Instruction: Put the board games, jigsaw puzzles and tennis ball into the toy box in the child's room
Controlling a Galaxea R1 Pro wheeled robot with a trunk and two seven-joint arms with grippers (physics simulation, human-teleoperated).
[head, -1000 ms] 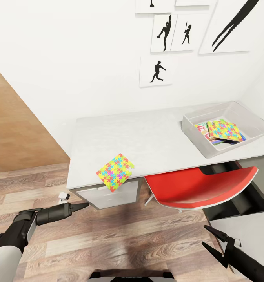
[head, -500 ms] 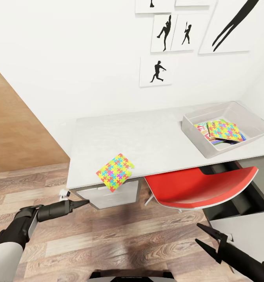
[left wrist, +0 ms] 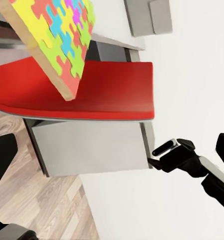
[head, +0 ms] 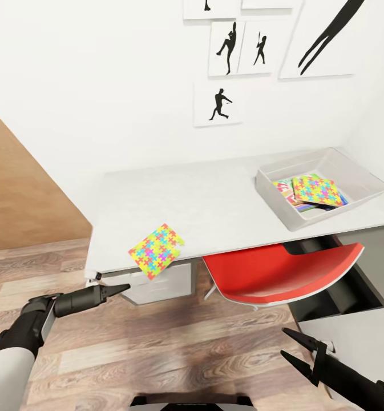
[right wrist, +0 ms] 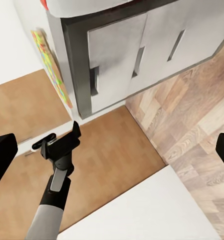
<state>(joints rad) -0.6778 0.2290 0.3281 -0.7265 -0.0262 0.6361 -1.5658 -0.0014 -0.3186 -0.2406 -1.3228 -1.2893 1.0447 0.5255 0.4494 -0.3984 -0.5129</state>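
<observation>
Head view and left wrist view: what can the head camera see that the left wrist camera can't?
Head view: the toy box at the table's far right, with a jigsaw puzzle lying on top of other toys inside, and the black silhouette pictures on the wall.

Left wrist view: the patterned top and thick edge of the loose puzzle, jutting past the table edge above the red chair.

Both: that loose puzzle, the red chair and the right gripper, open.
</observation>
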